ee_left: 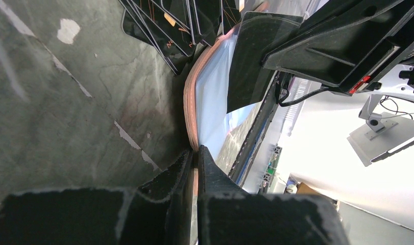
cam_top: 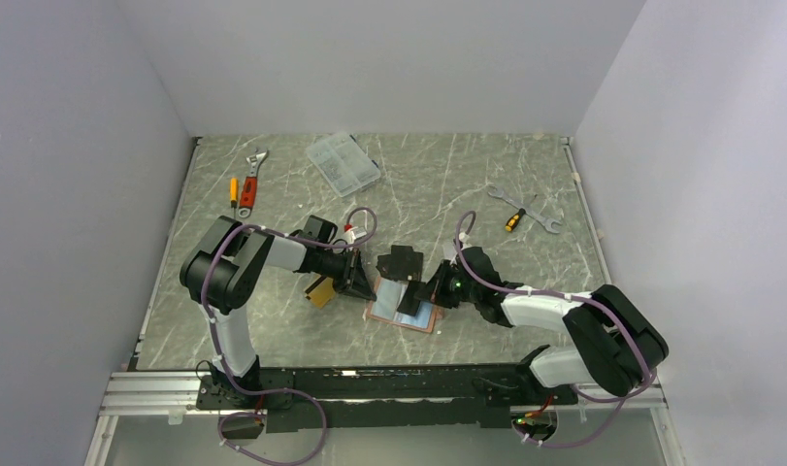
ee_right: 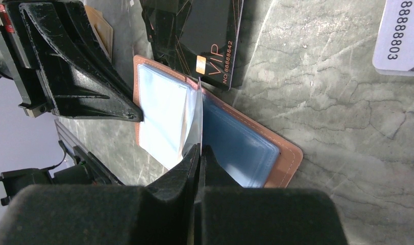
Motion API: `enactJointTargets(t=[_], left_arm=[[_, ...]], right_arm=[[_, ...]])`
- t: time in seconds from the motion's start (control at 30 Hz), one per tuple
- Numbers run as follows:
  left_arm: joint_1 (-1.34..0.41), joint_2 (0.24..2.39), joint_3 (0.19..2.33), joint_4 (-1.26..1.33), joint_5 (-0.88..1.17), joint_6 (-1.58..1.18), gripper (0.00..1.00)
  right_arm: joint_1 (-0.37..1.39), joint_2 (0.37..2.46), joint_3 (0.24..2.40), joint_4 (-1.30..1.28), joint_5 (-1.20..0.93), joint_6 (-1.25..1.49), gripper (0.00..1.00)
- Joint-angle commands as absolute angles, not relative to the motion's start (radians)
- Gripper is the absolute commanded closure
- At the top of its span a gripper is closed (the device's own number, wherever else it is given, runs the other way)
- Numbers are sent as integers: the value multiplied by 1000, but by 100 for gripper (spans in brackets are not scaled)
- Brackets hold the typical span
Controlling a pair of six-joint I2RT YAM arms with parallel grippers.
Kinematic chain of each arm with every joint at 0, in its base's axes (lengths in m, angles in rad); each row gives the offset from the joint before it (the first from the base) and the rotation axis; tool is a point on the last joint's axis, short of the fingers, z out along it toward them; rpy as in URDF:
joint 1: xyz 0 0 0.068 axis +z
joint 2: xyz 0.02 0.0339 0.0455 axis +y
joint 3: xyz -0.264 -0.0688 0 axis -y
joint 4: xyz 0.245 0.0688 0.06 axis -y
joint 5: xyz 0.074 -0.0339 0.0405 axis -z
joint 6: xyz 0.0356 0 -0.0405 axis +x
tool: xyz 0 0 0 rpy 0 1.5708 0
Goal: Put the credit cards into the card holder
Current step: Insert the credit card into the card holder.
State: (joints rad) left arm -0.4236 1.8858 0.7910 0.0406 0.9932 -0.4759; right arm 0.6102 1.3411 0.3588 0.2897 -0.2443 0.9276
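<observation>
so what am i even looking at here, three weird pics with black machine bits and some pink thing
It is one moment seen from three cameras. The wide picture looks down on a marble-look table with two robot arms fixed at its near edge. The other two come from small cameras on each arm's wrist, so the black wedges at the bottom are that arm's own fingers.

In the middle lies an open pink card holder with pale-blue plastic sleeves. The left gripper is pinching its pink edge. The right gripper is shut on one black card, holding it over the sleeves. Black VIP cards lie fanned beside it. Wrenches, screwdrivers and a clear plastic box sit farther back.
</observation>
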Motion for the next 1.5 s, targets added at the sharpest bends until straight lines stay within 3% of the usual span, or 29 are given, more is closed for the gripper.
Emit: enactJointTargets(t=[0.0,0.43,0.7,0.97,1.33,1.47], left_arm=[[-425,1889,791,74,988,-478,90],[-431,1894,795,72,992,-478,91],[-429,1888,793,67,992,-472,91],[-430,1884,795,68,992,-470,91],[-429,1881,794,71,997,-468,91],[-430,1884,795,73,998,-471,91]], right_arm=[[630,1356,339,296,-244,925,100],[646,1396,361,294,-286,900,100],[645,1312,364,187,-283,874,82],[644,1301,360,203,-302,871,76],[591,1297,334,268,-371,878,89],[582,1316,329,306,-402,886,100]])
